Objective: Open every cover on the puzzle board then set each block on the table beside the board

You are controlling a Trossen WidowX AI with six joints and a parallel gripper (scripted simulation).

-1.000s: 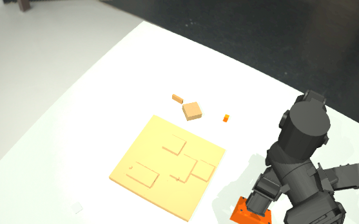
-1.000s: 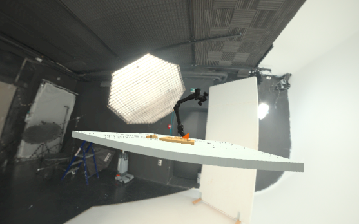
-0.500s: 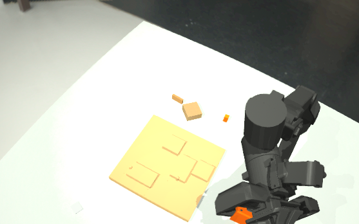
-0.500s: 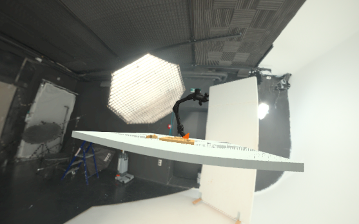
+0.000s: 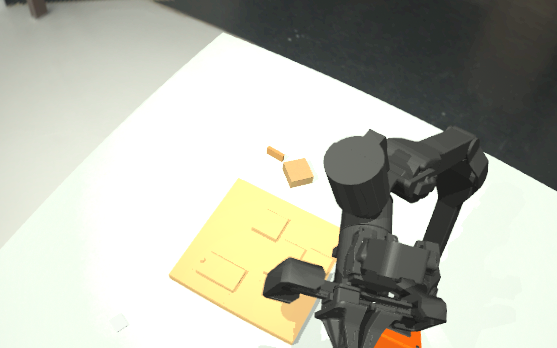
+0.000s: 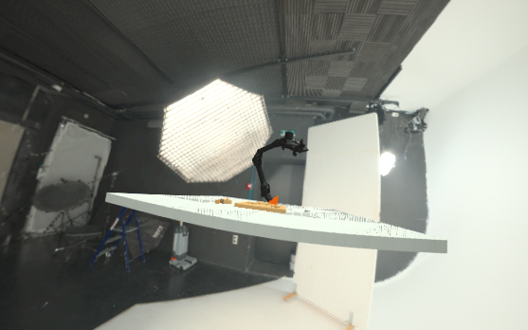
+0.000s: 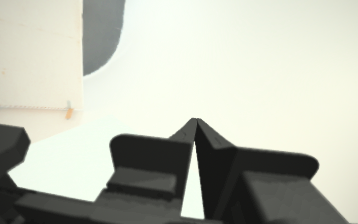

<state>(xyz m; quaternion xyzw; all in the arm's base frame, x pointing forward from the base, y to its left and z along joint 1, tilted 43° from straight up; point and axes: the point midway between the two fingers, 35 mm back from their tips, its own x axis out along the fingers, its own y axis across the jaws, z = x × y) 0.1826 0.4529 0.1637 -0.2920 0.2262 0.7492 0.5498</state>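
The yellow puzzle board point(image 5: 209, 230) point(image 6: 260, 207) lies on the table. One cover point(image 5: 272, 225) is near its upper middle and a longer cover point(image 5: 224, 270) near its left side. Further outlines at its right are partly hidden by the arm; whether each cover is open, and what is in the wells, cannot be told. A square orange-tan block point(image 5: 298, 171) and a thin block point(image 5: 275, 153) lie on the table beyond the board's upper edge, clear of it. My gripper point(image 6: 305, 149) point(image 7: 195, 122) is shut and empty, raised high above the table.
The arm point(image 5: 364, 200) point(image 6: 261, 173) hides the board's right part and the table behind it in the top view. Its orange base point(image 5: 401, 340) point(image 6: 274, 200) stands beside the board. A small pale square point(image 5: 118, 322) lies off the board's lower left.
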